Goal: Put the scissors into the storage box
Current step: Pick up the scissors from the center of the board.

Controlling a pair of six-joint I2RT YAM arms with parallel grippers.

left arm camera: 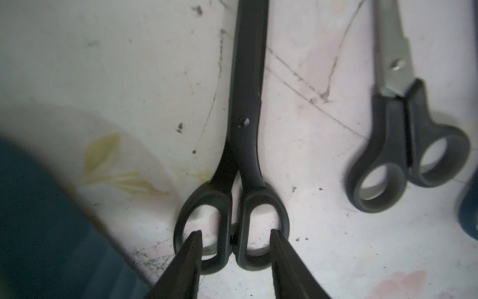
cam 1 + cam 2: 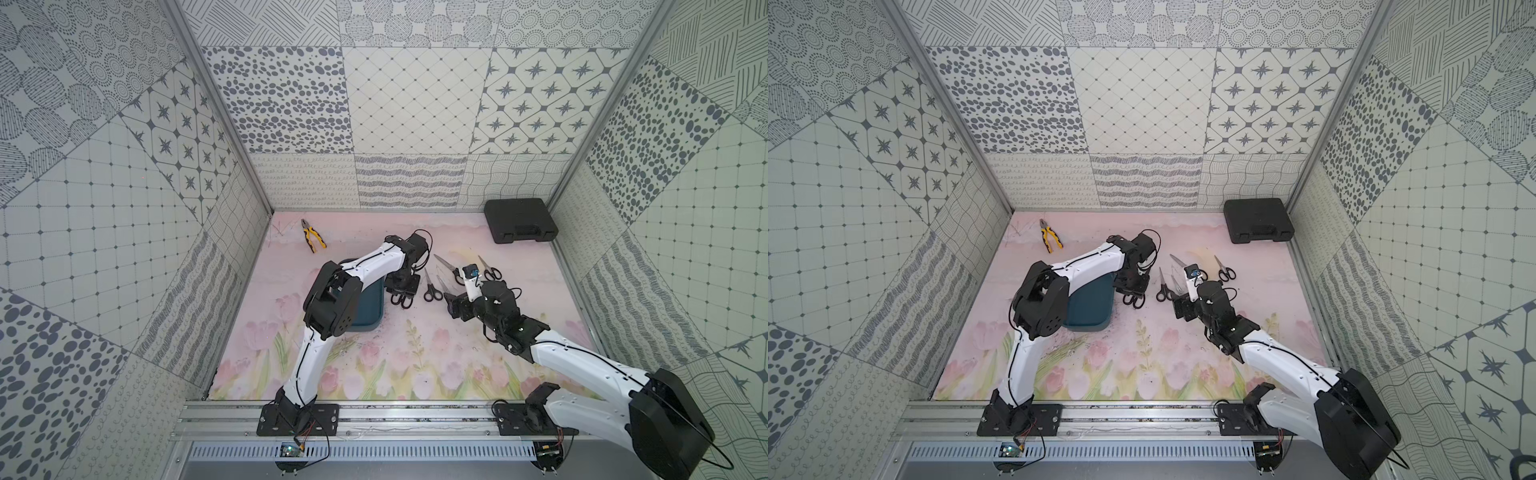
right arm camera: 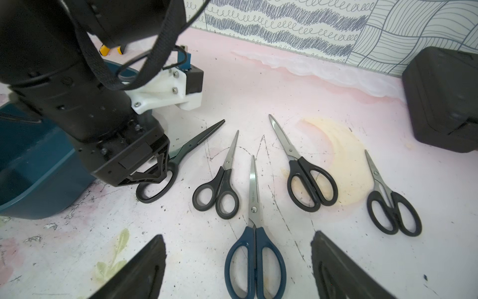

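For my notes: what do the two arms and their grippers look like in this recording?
The left arm and right arm both have smooth white link shells between bulky black joint housings, and black cables run along them. Each wrist carries a white camera bracket. The left gripper and right gripper are black, with flat fingers tapering to points.

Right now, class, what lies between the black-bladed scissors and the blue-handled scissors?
One small pair of scissors with grey-lined handles, lying apart from both, as the right wrist view shows.
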